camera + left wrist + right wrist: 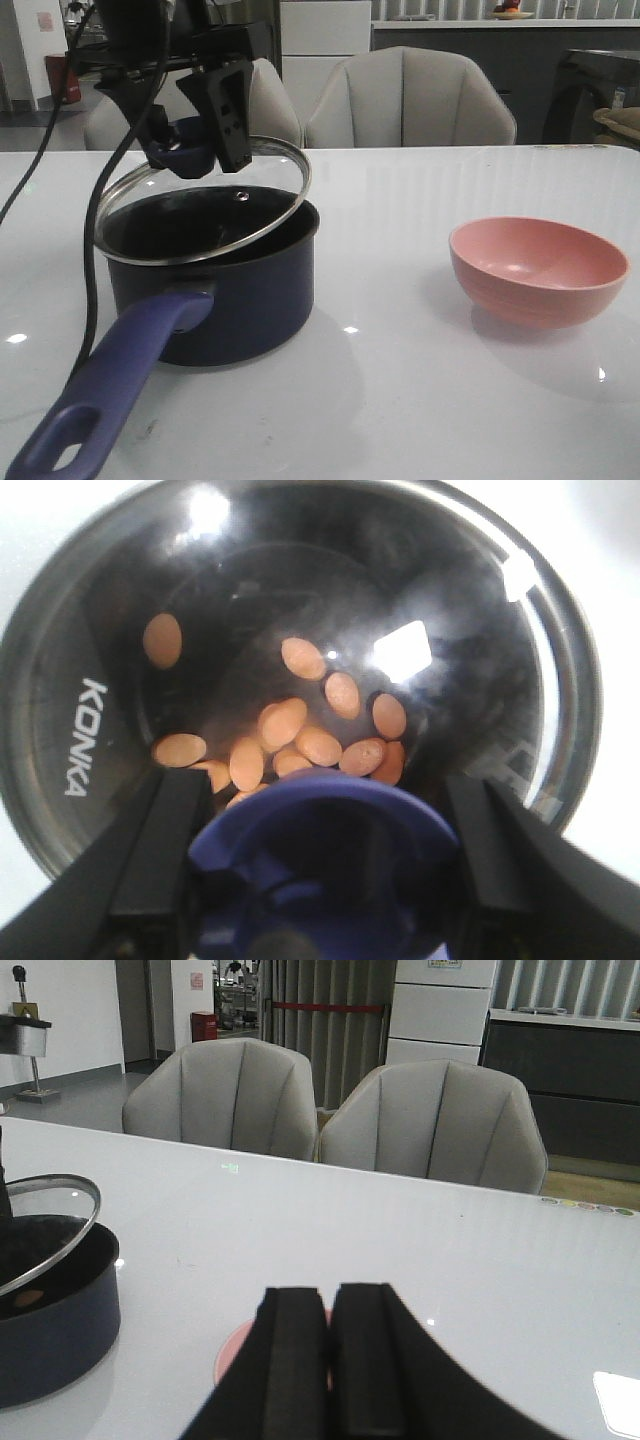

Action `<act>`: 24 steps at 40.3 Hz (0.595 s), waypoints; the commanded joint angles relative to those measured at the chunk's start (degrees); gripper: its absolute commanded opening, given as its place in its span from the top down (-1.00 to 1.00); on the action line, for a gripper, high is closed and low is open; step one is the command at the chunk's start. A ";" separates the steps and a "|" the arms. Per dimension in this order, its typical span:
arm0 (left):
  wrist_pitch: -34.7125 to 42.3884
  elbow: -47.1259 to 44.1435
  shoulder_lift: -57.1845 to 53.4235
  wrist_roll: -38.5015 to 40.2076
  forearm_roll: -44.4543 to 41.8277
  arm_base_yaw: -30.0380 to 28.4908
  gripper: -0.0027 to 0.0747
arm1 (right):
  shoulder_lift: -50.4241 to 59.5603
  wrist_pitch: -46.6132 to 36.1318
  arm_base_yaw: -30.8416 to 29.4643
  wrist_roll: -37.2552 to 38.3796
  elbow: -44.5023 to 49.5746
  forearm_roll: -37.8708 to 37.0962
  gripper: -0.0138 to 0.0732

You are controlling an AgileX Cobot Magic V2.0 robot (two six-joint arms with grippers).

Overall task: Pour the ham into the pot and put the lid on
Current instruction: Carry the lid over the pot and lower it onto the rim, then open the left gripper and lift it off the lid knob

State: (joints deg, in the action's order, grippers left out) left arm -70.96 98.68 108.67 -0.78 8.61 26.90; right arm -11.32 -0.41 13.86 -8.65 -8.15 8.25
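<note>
Gripping the blue knob (190,140) between its black fingers (230,110), the left gripper (195,135) holds the lid (205,200) tilted over the pot (215,290): the far-right edge of the silver rim rides high, while the near-left edge sits at or just on the pot's rim; contact there cannot be confirmed. The left wrist view, looking down through the glass, shows the ham (290,740) lying as a loose cluster of orange-pink pieces on the dark pot floor, with one piece apart from the rest. The pot's long handle (110,390) points toward the near left corner of the white table (400,400). The pink bowl (538,270) stands upright well to the right of the pot, with bare tabletop between them and in front of both. The right gripper (330,1360) points level toward that bowl, its fingers pressed together with nothing between them. Two grey chairs (410,100) stand beyond the table's far edge.
</note>
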 commanded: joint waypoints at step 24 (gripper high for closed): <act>-2.87 1.43 -3.69 0.14 0.64 0.48 0.13 | -0.43 -4.88 0.22 -0.13 -1.67 0.05 0.34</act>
State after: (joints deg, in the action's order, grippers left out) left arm -70.96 98.68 108.67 -0.78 8.40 26.90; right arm -11.32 -0.41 13.86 -8.65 -8.15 8.25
